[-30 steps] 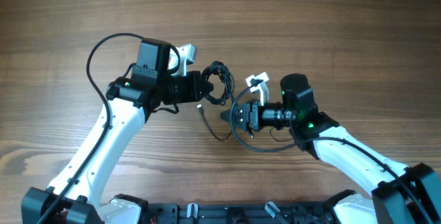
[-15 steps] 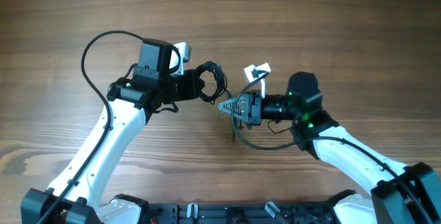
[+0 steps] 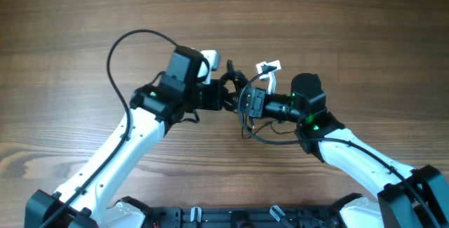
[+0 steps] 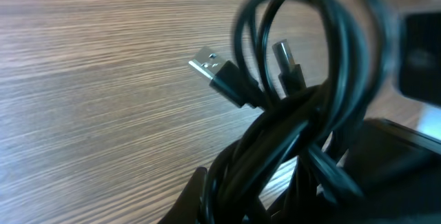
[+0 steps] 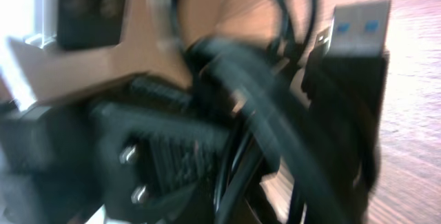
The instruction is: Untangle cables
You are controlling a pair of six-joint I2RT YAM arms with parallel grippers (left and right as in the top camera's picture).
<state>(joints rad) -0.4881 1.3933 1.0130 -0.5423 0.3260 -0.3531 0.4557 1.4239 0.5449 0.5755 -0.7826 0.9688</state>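
Observation:
The cables (image 3: 233, 85) are a knotted bundle of thin black wires hanging just above the table's middle, between my two grippers. My left gripper (image 3: 226, 96) is shut on the bundle from the left. In the left wrist view the cables (image 4: 303, 107) loop up from my left gripper (image 4: 275, 200), with a silver USB plug (image 4: 210, 65) sticking out. My right gripper (image 3: 243, 104) is shut on a strand from the right, and a loose loop (image 3: 266, 137) sags below it. The right wrist view is blurred: cables (image 5: 241, 79) run into my right gripper (image 5: 275, 196) beside a blue-cored plug (image 5: 358, 27).
The wooden table (image 3: 70, 17) stretches all round. My left arm's thick black cable (image 3: 133, 42) arcs over the left side. A black rail (image 3: 210, 217) runs along the front edge. The two wrists stand very close together.
My right gripper has shut on a strand and risen toward the bundle. My left arm has carried the bundle to the right, so both grippers now meet at it.

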